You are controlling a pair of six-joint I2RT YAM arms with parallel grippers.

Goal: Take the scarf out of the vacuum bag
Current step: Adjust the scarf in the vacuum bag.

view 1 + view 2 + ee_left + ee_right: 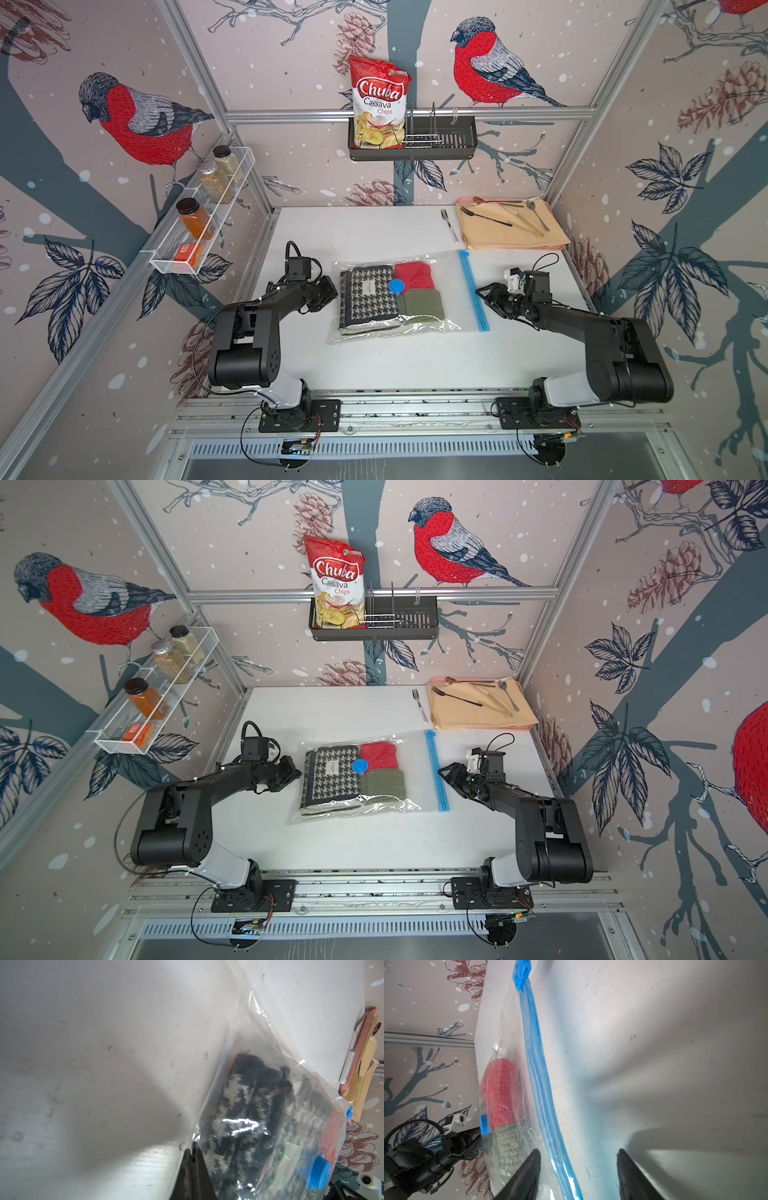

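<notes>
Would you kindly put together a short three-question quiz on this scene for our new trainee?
1. True or false: the scarf lies inside the vacuum bag.
2. The right hand is open around what? A fork; B zip strip; C chip bag.
3. What colour is the valve cap?
Key: 1 true; 2 B; 3 blue.
</notes>
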